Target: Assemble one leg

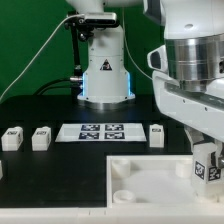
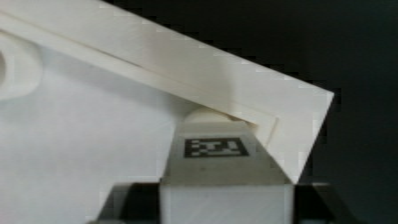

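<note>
My gripper is shut on a leg, a small white post with a black-and-white tag on its side. It holds the leg upright over the corner of the big white panel nearest the exterior view's right. In the wrist view the leg sits between my dark fingers, its far end against the panel's corner. Whether the leg touches the panel I cannot tell. Four more legs lie on the table: three at the exterior view's left, one of them partly cut off, and one right of the marker board.
The marker board lies flat behind the panel. The robot base stands at the back with a cable trailing to the exterior view's left. The table is black. A round socket shows on the panel in the wrist view.
</note>
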`<move>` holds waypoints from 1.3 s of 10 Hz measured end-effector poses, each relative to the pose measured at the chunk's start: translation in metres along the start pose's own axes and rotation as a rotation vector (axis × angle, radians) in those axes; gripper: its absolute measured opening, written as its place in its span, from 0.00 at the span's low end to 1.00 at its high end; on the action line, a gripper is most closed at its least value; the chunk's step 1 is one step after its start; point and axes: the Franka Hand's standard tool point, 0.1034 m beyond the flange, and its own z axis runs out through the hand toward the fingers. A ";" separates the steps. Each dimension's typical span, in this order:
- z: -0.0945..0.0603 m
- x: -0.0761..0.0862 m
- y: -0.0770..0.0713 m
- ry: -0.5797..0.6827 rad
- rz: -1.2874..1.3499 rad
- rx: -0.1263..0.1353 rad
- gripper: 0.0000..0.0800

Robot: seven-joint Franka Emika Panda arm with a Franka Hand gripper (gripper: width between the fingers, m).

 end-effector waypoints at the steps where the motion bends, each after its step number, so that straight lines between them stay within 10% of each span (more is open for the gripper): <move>1: 0.000 0.001 0.000 -0.006 0.015 0.001 0.37; 4: 0.000 0.000 0.000 -0.010 -0.039 0.002 0.37; 5: 0.000 0.000 0.000 -0.011 -0.039 0.002 0.64; 7: 0.001 0.000 0.000 -0.009 -0.182 0.002 0.78; 13: 0.002 -0.003 0.001 -0.024 -0.948 -0.063 0.81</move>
